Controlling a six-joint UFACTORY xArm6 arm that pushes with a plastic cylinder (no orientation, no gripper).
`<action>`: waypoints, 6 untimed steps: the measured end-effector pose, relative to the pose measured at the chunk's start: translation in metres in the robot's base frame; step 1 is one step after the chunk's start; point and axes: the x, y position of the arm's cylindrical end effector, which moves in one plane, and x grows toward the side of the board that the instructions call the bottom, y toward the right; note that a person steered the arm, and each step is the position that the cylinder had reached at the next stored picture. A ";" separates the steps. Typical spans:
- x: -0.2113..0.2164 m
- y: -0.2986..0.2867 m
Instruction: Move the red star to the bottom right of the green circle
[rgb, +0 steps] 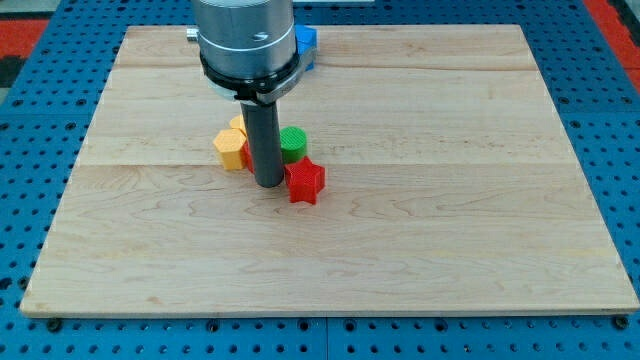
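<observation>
The red star (305, 181) lies on the wooden board (450, 200) just below and to the right of the green circle (294, 143). My tip (267, 184) stands touching the red star's left side, below and left of the green circle. A yellow block (230, 149) sits left of the rod, with another yellow piece (238, 124) behind it. A sliver of a red block (246, 152) shows between the yellow block and the rod, mostly hidden.
A blue block (305, 42) sits at the board's top edge, partly hidden behind the arm's grey body (245, 40). Blue pegboard surrounds the board on all sides.
</observation>
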 end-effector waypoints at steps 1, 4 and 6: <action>0.002 -0.056; -0.013 -0.077; 0.033 0.028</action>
